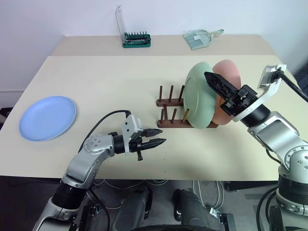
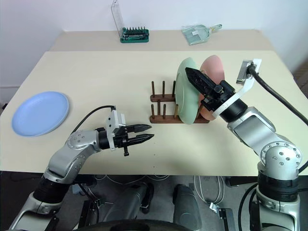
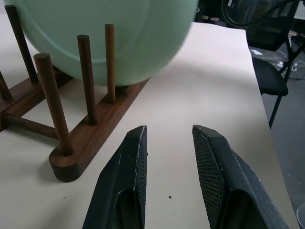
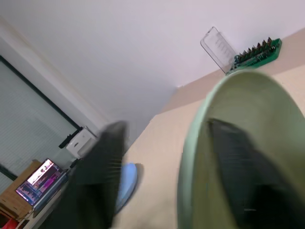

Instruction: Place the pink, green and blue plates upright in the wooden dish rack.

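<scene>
The green plate (image 1: 199, 94) stands upright at the right end of the wooden dish rack (image 1: 166, 102), and the pink plate (image 1: 230, 72) stands upright just behind it. My right gripper (image 1: 208, 76) is at the green plate's upper rim; the right wrist view shows its fingers open, one on each side of the rim (image 4: 190, 143). The blue plate (image 1: 48, 117) lies flat at the table's far left. My left gripper (image 1: 162, 135) hovers low near the front edge, pointing at the rack's near end (image 3: 66, 162), open a little with nothing between its fingers.
A green screwdriver-bit holder (image 1: 136, 39) with a raised clear lid and a clear scoop-like tray (image 1: 199, 37) sit on the back table. Several free pegs stand at the rack's left end. A dark chair (image 3: 267, 71) stands beyond the table's right edge.
</scene>
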